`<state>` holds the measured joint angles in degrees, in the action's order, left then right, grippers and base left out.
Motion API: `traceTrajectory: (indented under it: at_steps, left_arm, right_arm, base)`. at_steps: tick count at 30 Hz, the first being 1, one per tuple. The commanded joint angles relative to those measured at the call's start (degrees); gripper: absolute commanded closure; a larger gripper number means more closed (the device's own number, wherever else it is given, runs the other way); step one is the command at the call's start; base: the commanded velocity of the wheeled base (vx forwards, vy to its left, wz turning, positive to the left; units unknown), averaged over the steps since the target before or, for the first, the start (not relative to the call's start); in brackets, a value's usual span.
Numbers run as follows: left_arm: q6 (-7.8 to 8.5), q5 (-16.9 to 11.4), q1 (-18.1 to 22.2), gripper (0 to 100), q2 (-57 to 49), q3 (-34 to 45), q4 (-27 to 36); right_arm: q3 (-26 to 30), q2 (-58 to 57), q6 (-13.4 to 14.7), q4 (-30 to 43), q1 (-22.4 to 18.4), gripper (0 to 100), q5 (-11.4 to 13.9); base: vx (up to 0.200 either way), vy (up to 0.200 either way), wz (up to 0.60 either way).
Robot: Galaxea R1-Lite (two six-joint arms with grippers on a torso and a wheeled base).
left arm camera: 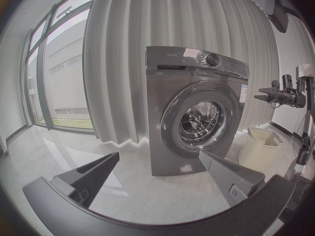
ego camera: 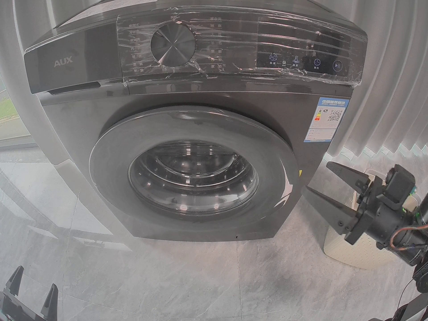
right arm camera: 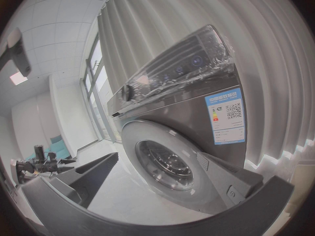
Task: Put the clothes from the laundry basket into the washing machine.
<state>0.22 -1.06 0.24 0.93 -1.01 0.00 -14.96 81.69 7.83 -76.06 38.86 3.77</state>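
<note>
Washing machine: the grey washing machine (ego camera: 191,112) stands on the floor (ego camera: 178,281) with its back towards the pleated curtain (ego camera: 392,67).
Door: the round door (ego camera: 194,177) lies shut, flush with the front. The shiny drum shows through its glass.
Control panel: a round dial (ego camera: 173,44) sits left of centre. A dark touch strip with small lit icons lies to its right, and wrinkled clear film (ego camera: 240,36) covers both.
Writing: a pale logo (ego camera: 63,62) marks the drawer front at the machine's upper left corner. Rows of small characters flank the dial.
Sticker: a blue-and-white energy sticker (ego camera: 326,119) sits at the upper right corner of the front. It carries a coloured bar scale and a square code.
Laundry basket: the cream, perforated laundry basket (ego camera: 356,257) stands on the floor just beside the machine's right front corner. My own arm hangs over its mouth, so I cannot tell what lies inside it.
Right gripper: my right gripper (ego camera: 317,177) hangs above the basket, near the door's right edge. Its fingers are spread wide with nothing between them, and the tips point at the machine.
Left gripper: my left gripper (ego camera: 35,278) is low over the near left part of the floor, well apart from the machine. Its fingers are parted and hold nothing.
</note>
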Motion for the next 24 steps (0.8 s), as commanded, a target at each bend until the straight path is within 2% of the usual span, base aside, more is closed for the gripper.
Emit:
traceTrajectory:
  at_steps: [1,6,7,10,14,15,16,17,18,21,24]
  left_arm:
    - [0.04,0.01,0.02,0,-0.93,1.01,0.00]
    - [0.04,0.01,0.02,0,-0.93,1.01,0.00]
    - [0.04,0.01,0.02,0,-0.93,1.01,0.00]
    - [0.04,0.01,0.02,0,-0.93,1.01,0.00]
    - [0.04,0.01,0.02,0,-0.93,1.01,0.00]
    - [-0.04,0.01,0.02,0,-0.93,1.01,0.00]
    - [0.04,0.01,0.02,0,-0.93,1.01,0.00]
    - [-0.04,0.01,0.02,0,-0.93,1.01,0.00]
    - [0.04,0.01,0.02,0,-0.93,1.01,0.00]
    - [-0.04,0.01,0.02,0,-0.93,1.01,0.00]
    - [0.04,0.01,0.02,0,-0.93,1.01,0.00]
  right_arm:
    - [5.99,-10.06,-1.67,1.97,-5.73,0,0.45]
    - [11.18,-15.51,-2.73,2.49,-13.11,0,0.80]
    - [11.27,-15.68,-2.73,2.49,-13.29,0,0.80]
    - [13.99,-19.81,-4.05,3.64,-18.65,0,0.89]
    - [14.96,-23.95,-4.40,7.06,-22.08,0,2.65]
    - [14.96,-27.99,-4.40,12.07,-24.10,0,3.00]
    - [14.96,-28.34,-4.40,12.51,-24.27,0,3.09]
    - [14.96,-32.82,-4.66,18.05,-27.53,0,3.44]
    - [14.96,-33.53,-4.66,18.84,-27.97,0,3.62]
    - [14.96,-42.31,-5.98,28.42,-31.57,0,5.73]
    - [14.96,-49.26,-6.42,33.25,-33.59,0,6.34]
  base:
    - [0.000,0.000,0.00]
    - [0.000,0.000,0.00]
    - [0.000,0.000,0.00]
    - [0.000,0.000,0.00]
    - [0.000,0.000,0.00]
    - [0.000,0.000,0.00]
    - [0.000,0.000,0.00]
    - [0.000,0.000,0.00]
    - [0.000,0.000,0.00]
    - [0.000,0.000,0.00]
    - [0.000,0.000,0.00]
